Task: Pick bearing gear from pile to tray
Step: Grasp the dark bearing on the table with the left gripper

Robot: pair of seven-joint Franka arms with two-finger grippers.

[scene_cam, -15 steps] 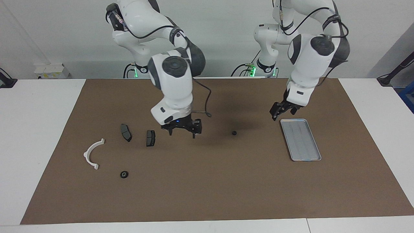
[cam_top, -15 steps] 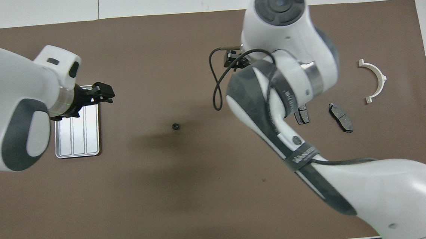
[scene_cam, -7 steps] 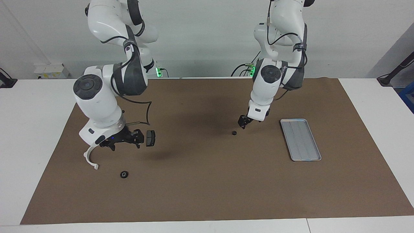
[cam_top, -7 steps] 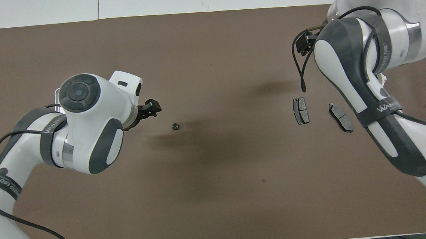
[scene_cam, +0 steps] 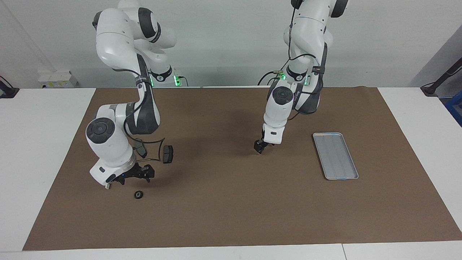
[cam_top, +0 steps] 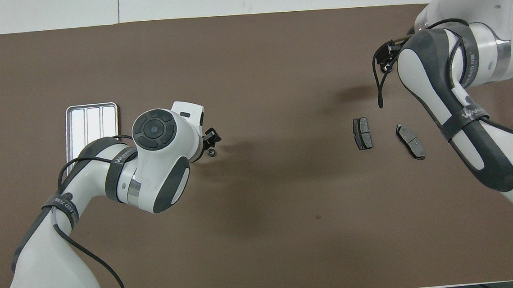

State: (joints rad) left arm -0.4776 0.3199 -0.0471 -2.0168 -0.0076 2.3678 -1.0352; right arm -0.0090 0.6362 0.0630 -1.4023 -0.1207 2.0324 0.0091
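My silver tray (scene_cam: pixel 335 155) had nothing in it. I couldn't tell how wide my left gripper (scene_cam: pixel 258 148) was, low over a small black piece (cam_top: pixel 211 153). My right gripper (scene_cam: pixel 134 177) was wide open, holding nothing.

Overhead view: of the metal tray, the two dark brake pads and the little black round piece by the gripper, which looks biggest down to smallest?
1. tray, partly hidden by the left arm.
2. The two brake pads: they look alike in size, so no ranking.
3. small black round piece.
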